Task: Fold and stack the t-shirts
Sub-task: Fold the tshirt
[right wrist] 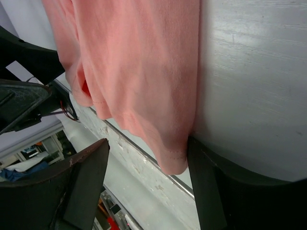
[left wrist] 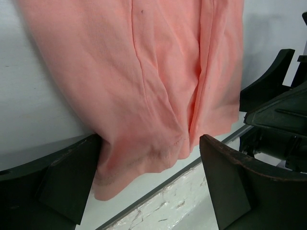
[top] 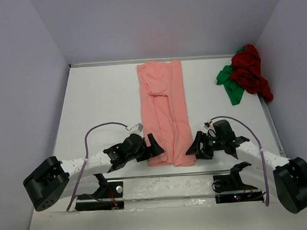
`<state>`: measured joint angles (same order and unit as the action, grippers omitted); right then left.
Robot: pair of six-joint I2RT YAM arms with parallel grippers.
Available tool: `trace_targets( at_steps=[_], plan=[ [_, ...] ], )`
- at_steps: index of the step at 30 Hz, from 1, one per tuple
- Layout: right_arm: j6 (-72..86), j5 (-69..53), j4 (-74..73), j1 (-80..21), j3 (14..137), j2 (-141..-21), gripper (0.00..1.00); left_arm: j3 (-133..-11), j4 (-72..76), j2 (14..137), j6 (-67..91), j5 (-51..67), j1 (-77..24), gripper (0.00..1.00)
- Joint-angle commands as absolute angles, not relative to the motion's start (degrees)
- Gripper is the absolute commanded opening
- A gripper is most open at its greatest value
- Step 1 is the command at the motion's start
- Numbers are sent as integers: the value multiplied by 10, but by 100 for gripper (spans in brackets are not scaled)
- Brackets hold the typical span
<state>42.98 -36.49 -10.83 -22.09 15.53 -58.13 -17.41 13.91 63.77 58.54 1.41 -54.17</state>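
now: salmon-pink cloth t-shirt [top: 163, 109], folded to long strip, lies flat mid-table, near hem at front edge. left gripper [top: 156, 147] at near-left hem corner, jaws wide, cloth between them, not pinched. right gripper [top: 192, 148] at near-right corner, jaws apart, one finger touching hem, no grip yet. judgement: catch all layers at both corners, close evenly, lift together, carry hem to far end squarely. dark red t-shirt [top: 250, 71] and bright green t-shirt [top: 230, 85] heaped far right on white table [top: 101, 97]. layer count at hem and heap's tangle unclear.
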Motion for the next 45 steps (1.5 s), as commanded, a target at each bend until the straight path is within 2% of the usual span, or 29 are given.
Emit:
trace_targets(
  at_steps=[1,6,11,14,18,23,28,29,30,31,35,37,39,40,41,42,45],
  plan=[
    [417,-350,-123,-218,140,-584,69,-152,66,639,596,11,-552,99],
    [407,-342,-141,-218,153,-590,58,-143,19,604,602,10,-555,99],
    [405,-341,-142,-218,156,-599,55,-125,1,544,612,20,-555,99],
    [404,-339,-141,-218,155,-601,55,-114,1,525,614,27,-556,91],
    [404,-339,-142,-218,155,-597,54,-119,2,548,614,32,-556,88],
    [403,-340,-141,-218,154,-594,54,-135,1,595,606,35,-558,78],
    [403,-338,-141,-218,151,-592,53,-143,1,615,606,30,-559,77],
    [404,-338,-141,-218,151,-593,49,-142,1,615,608,31,-559,77],
    [403,-339,-138,-218,150,-596,30,-140,1,613,609,30,-560,71],
    [403,-340,-137,-218,150,-598,26,-140,1,611,610,29,-560,67],
    [401,-345,-129,-218,150,-613,24,-134,1,608,615,33,-560,38],
    [399,-346,-126,-218,150,-617,24,-133,2,609,619,35,-560,37],
    [399,-346,-125,-218,149,-618,21,-132,3,609,619,35,-560,28],
    [400,-348,-125,-218,149,-618,9,-132,3,609,620,34,-561,23],
    [400,-348,-126,-218,150,-618,2,-132,2,609,620,34,-561,9],
    [400,-348,-126,-218,151,-616,0,-133,2,609,620,34,-560,0],
    [400,-352,-130,-218,154,-611,0,-141,1,609,618,31,-560,0]
  ],
)
